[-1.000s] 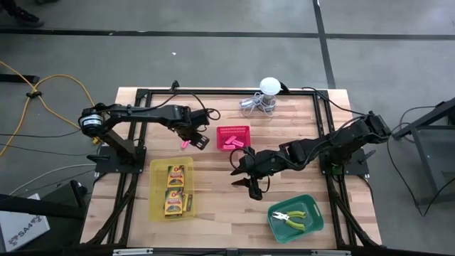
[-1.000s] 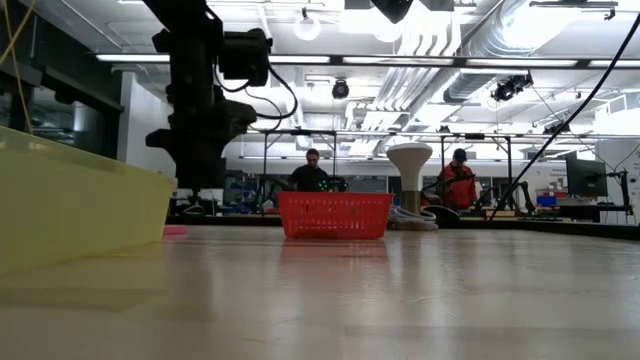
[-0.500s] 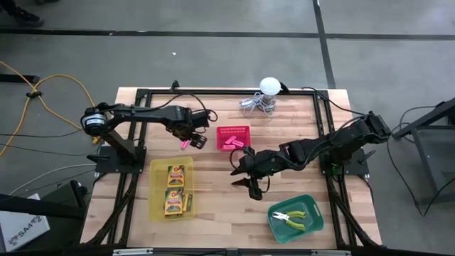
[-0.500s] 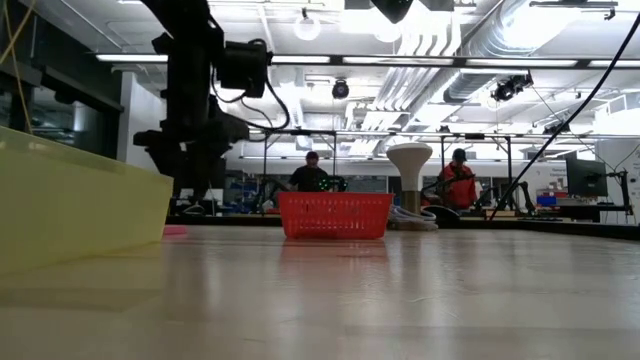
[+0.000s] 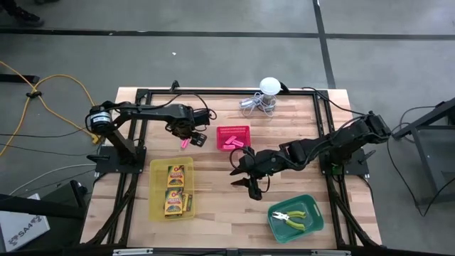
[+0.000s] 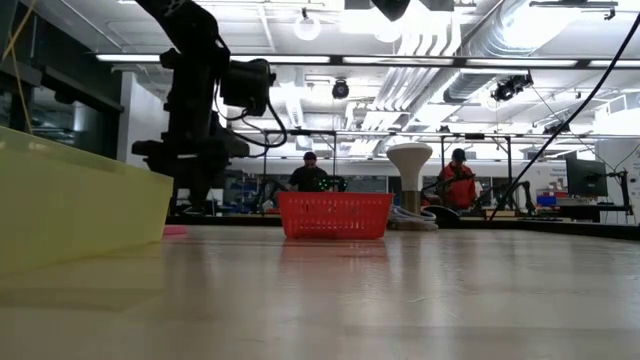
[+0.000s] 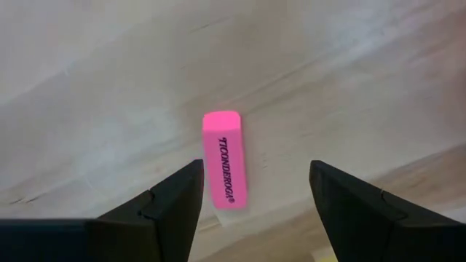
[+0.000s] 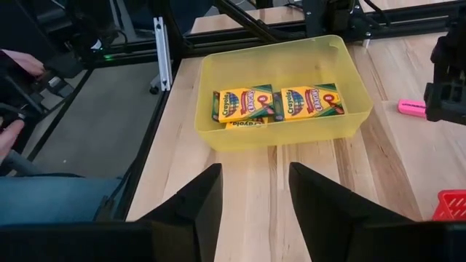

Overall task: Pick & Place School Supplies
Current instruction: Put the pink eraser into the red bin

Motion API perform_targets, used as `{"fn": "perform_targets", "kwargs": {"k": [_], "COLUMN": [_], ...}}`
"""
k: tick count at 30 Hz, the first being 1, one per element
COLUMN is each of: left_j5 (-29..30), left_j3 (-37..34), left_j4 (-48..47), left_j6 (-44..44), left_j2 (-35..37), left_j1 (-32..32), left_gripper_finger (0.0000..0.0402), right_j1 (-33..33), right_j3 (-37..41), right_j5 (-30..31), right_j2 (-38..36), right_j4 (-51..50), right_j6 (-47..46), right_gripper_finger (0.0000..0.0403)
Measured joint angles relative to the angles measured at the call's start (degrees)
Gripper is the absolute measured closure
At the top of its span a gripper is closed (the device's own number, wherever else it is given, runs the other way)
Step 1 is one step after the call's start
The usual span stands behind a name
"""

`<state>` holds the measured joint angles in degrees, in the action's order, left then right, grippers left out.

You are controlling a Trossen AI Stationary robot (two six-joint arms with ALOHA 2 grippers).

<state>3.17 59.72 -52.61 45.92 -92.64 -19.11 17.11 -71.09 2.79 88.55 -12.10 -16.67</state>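
Observation:
A pink eraser [image 7: 223,160] lies flat on the wood to the left of the red basket [image 5: 233,137]. My left gripper [image 7: 255,171] hangs open just above it, pointing down, one finger on each side and touching nothing. The eraser [image 5: 185,143] shows beside that gripper [image 5: 190,135] in the high view. More pink erasers [image 5: 229,142] lie in the red basket. Crayon boxes [image 8: 277,103] lie in the yellow tray [image 5: 158,171]. Pliers [image 5: 293,217] lie in the green tray [image 5: 313,206]. My right gripper [image 5: 238,174] waits open above mid-table.
A white ball with coiled wire [image 5: 268,96] stands at the far edge behind the red basket. The yellow tray is near left and the green tray near right. Bare wood lies between them. People [image 6: 310,172] are in the room beyond the table.
My left gripper has come down toward the pink eraser, drifted a little toward the table's left edge and rolled slightly about its own axis. The eraser has stayed where it was.

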Motion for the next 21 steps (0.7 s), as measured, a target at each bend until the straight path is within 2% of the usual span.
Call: {"fn": "perform_targets", "kwargs": {"k": [10,21], "left_j5": [-0.03,-0.08], "left_j3": [-3.82,-5.71], "left_j4": [0.86,5.35], "left_j6": [2.05,-0.89], "left_j2": [0.24,0.31], "left_j1": [-0.35,-2.64], "left_gripper_finger": [0.0157,0.0157], "right_j1": [0.01,0.00], "right_j3": [0.00,0.00], "right_j5": [0.00,0.00], "right_j2": [0.00,0.00], "right_j4": [0.35,0.34], "right_j6": [0.00,0.00], "right_gripper_finger": [0.0254,0.0254]}}
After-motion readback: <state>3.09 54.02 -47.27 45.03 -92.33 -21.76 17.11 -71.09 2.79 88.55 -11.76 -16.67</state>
